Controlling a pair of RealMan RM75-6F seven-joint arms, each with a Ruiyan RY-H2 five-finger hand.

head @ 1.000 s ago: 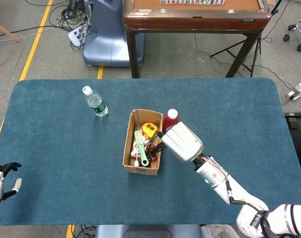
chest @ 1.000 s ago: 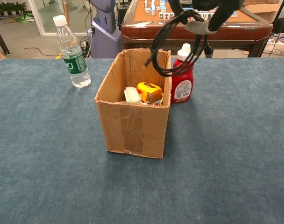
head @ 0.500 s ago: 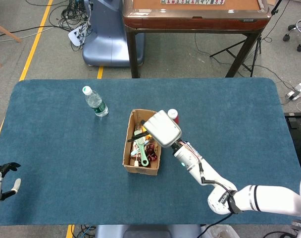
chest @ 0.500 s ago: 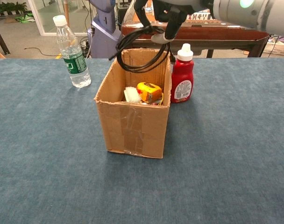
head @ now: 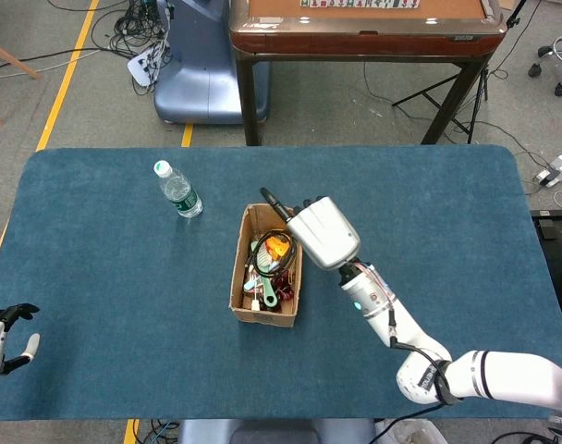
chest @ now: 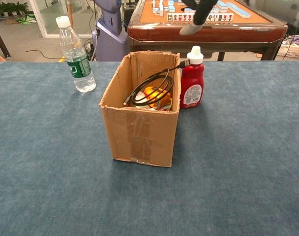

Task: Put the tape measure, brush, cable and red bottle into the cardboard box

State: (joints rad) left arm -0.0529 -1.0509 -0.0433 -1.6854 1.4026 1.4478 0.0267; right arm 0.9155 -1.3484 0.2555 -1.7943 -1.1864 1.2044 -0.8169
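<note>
The cardboard box (head: 246,301) (chest: 139,130) stands upright mid-table. The black cable (chest: 152,88) (head: 270,248) lies coiled inside it on the yellow tape measure (chest: 154,96), with one end draped over the right rim. A green brush (head: 269,298) also lies in the box. The red bottle (chest: 192,83) stands upright, touching the box's right side; my right hand hides it in the head view. My right hand (head: 323,231) hovers above the box's right edge, fingers (chest: 196,22) spread, holding nothing. My left hand (head: 2,340) hangs open off the table's near left corner.
A clear water bottle (head: 178,190) (chest: 75,56) stands left of and behind the box. The blue table (head: 447,203) reaches well out on every side. A wooden mahjong table (head: 364,28) stands beyond the far edge.
My right hand swung the cable from beside the bottle to above the box and let it go; the coil now lies in the box. The hand has moved toward the far edge. The left hand is still.
</note>
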